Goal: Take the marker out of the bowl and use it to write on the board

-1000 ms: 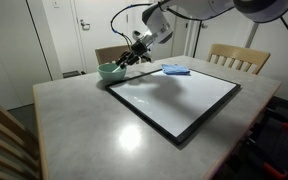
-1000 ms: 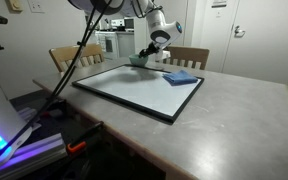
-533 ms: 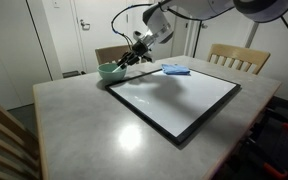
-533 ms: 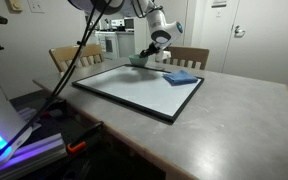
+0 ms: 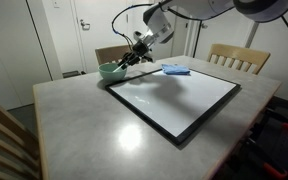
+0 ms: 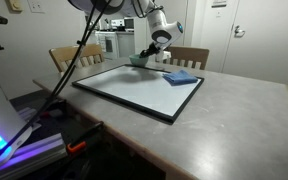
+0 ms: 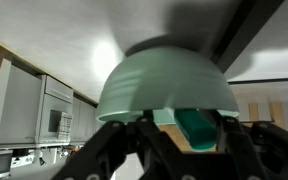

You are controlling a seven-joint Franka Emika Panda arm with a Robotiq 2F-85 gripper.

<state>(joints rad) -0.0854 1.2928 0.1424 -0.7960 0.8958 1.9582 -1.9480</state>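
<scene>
Bowl [image 5: 108, 70], board [image 5: 174, 100], blue cloth [image 5: 175, 69]: one each

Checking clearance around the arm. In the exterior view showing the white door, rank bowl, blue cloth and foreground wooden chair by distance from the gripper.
From the gripper:
1. Small pale mint-green round bowl, right at the gripper, far side of the view.
2. Flat blue cloth, by the black-framed whiteboard's far edge.
3. Slatted wooden chair, foreground, bottom left.

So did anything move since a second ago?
Nothing that I can see. The gripper still hangs at the bowl. The board and the blue cloth lie just where they were.
</scene>
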